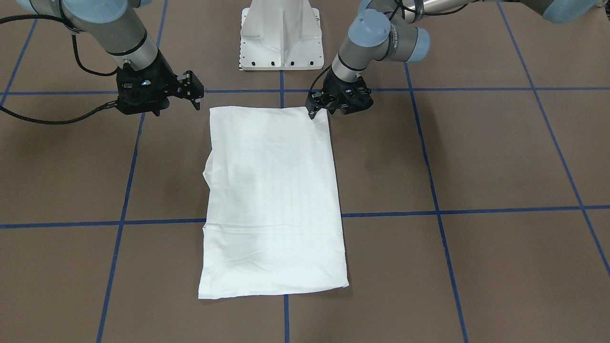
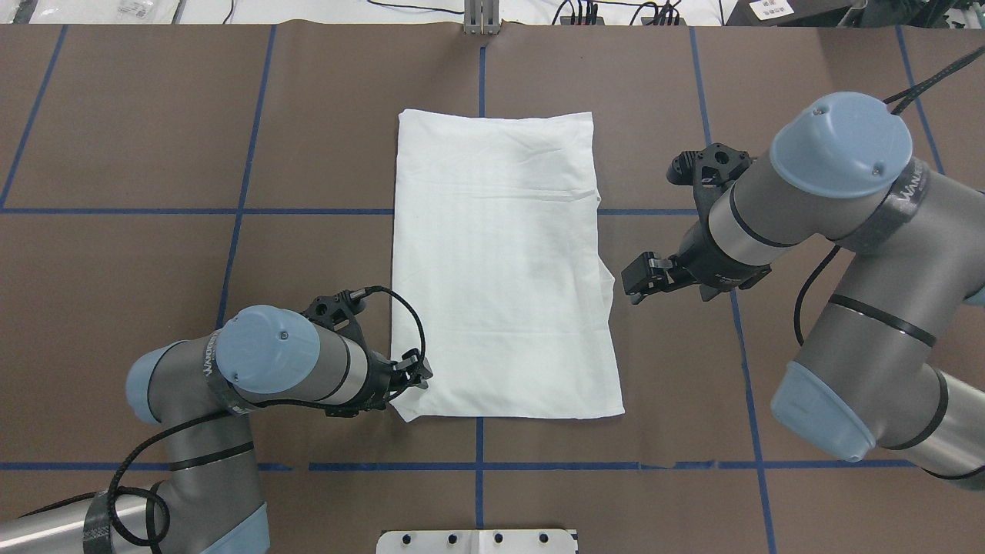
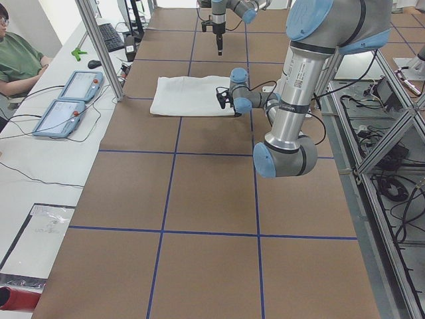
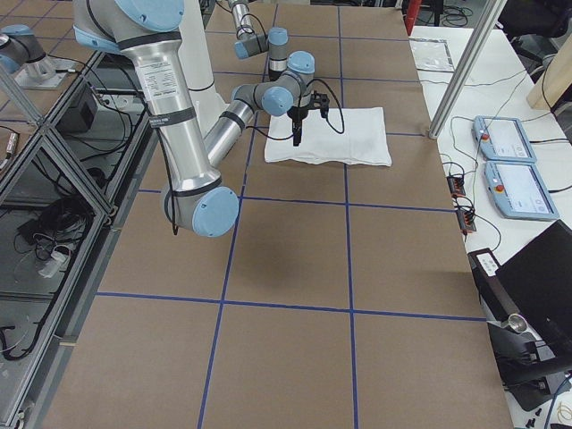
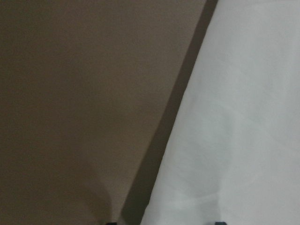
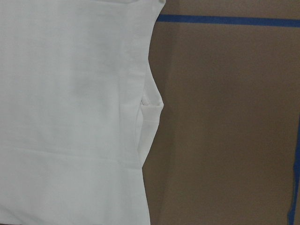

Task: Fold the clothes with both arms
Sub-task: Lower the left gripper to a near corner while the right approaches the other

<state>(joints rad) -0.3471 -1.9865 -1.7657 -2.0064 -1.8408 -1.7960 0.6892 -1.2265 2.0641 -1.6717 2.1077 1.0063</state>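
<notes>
On the brown, blue-taped table (image 2: 154, 115), the folded white cotton long-sleeved T-shirt (image 2: 500, 269) lies lengthwise, running away from the robot. The black two-finger left gripper (image 2: 412, 375) straddles its near-left corner with jaws spread. The black right gripper (image 2: 635, 281), seemingly unclenched, hovers apart beside the right edge.

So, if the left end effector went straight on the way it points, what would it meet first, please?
Probably the white shirt: the left end effector points down at its near corner, tabletop just beneath.
</notes>
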